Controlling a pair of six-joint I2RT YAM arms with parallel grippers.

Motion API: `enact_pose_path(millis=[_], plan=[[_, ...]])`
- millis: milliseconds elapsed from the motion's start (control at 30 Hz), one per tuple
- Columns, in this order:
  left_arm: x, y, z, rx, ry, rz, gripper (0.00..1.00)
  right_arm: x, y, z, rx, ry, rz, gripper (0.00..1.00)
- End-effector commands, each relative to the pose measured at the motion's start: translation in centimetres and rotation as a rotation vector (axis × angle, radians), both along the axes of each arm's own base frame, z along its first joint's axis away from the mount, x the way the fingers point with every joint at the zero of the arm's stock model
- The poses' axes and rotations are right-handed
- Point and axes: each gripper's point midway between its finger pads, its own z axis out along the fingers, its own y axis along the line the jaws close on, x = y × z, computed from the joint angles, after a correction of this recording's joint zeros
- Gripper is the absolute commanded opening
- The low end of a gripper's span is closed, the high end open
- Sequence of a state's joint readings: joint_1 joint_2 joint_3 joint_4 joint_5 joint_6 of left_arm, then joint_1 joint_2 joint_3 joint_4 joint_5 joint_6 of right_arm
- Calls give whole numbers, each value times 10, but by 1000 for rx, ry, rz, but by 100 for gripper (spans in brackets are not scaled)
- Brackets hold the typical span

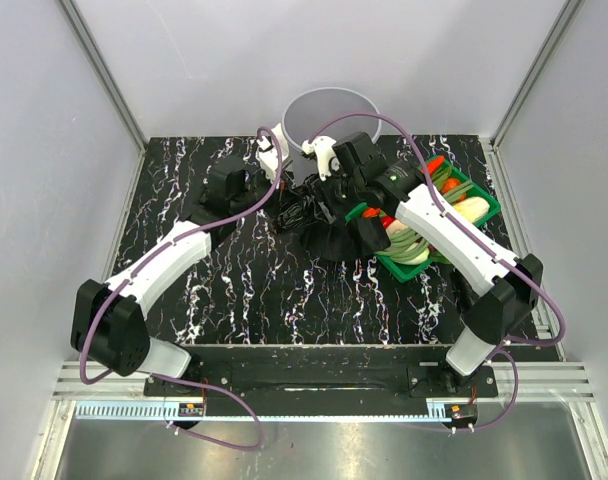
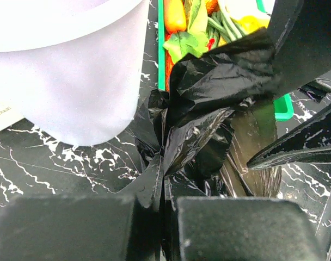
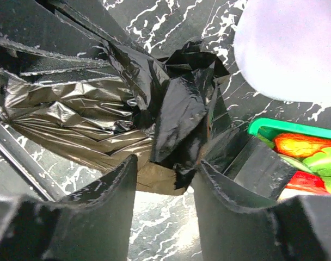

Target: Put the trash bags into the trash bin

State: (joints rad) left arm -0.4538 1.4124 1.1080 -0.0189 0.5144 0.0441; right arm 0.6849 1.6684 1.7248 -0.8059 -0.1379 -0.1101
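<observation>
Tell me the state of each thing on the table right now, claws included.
trash bin, upright, open top, no bag inside
trash bag, crumpled, held above the table beside the trash bin
green basket, upright, full of vegetables
left claw, shut on the trash bag
right claw, open, a fold of the trash bag in its gap

The bin [image 1: 329, 115] is standing at the table's [image 1: 244, 290] far edge. The bag [image 1: 324, 235] is held above the table just before it, and the basket [image 1: 484, 205] is sitting to the bag's right, touching it.
</observation>
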Motion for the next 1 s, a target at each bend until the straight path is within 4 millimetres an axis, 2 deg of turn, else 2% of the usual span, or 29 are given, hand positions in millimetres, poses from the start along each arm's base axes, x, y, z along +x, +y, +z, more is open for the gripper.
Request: enact_pose_path(millis=[0, 133, 267, 467, 633, 967], plan=[[1, -2, 28, -53, -79, 13, 0, 4, 3, 17, 54, -35, 1, 40], [-3, -2, 27, -57, -83, 1, 0, 9, 1, 17, 51, -42, -18, 13], [-9, -1, 32, -67, -99, -11, 0, 16, -6, 16, 29, -65, -52, 0], [-12, 7, 40, -76, -145, 8, 0, 26, -26, 16, -20, -106, -115, 0], [-5, 20, 46, -79, -156, 56, 0, 26, -43, 17, -51, -133, -129, 0], [11, 57, 55, -62, -180, 178, 0, 36, -79, 20, -140, -187, -224, 0]])
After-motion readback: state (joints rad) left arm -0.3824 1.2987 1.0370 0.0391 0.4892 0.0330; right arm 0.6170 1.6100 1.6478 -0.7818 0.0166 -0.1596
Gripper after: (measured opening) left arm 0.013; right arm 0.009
